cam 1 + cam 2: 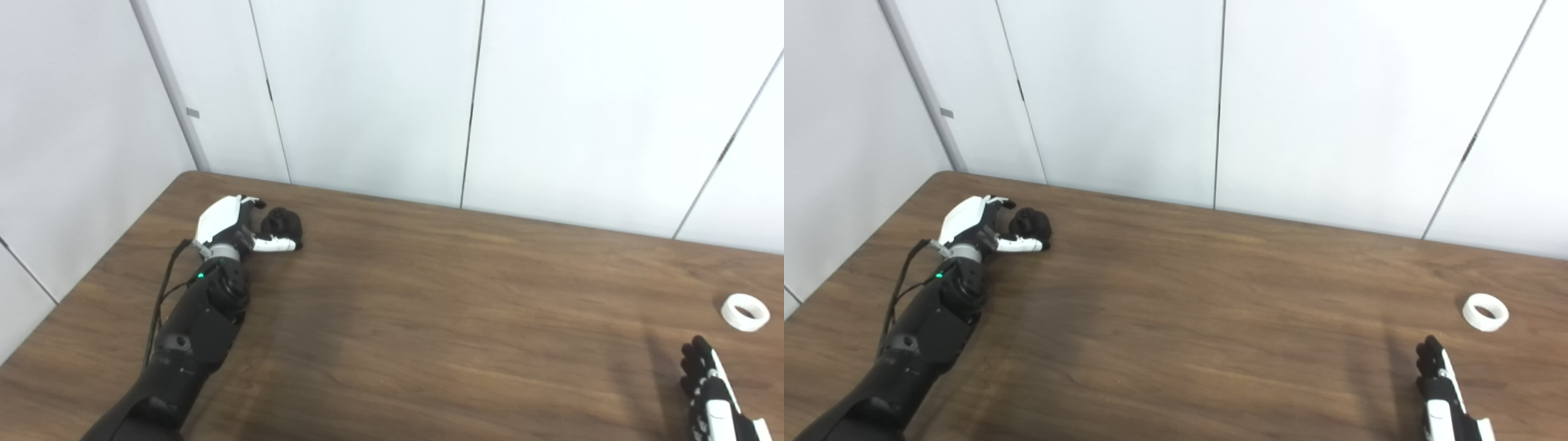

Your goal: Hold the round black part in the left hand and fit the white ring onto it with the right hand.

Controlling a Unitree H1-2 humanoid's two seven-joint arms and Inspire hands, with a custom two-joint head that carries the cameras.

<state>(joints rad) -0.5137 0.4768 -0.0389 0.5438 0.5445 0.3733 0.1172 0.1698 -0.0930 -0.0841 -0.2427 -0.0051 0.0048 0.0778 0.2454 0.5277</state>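
The round black part (284, 224) rests on the brown table (429, 306) near its far left corner. My left hand (236, 228) is still open at its left side, with the white thumb (275, 245) along its near side and the fingers not yet closed on it. The white ring (745, 312) lies flat on the table at the far right. My right hand (710, 386) comes in at the bottom right corner with its fingers stretched out and apart, holding nothing. It sits a short way nearer than the ring and slightly left of it, not touching it.
White wall panels (380, 98) stand right behind the table's far edge and along its left side. The table's rounded far left corner (184, 174) is close to the left hand. A black cable (162, 294) runs along the left forearm.
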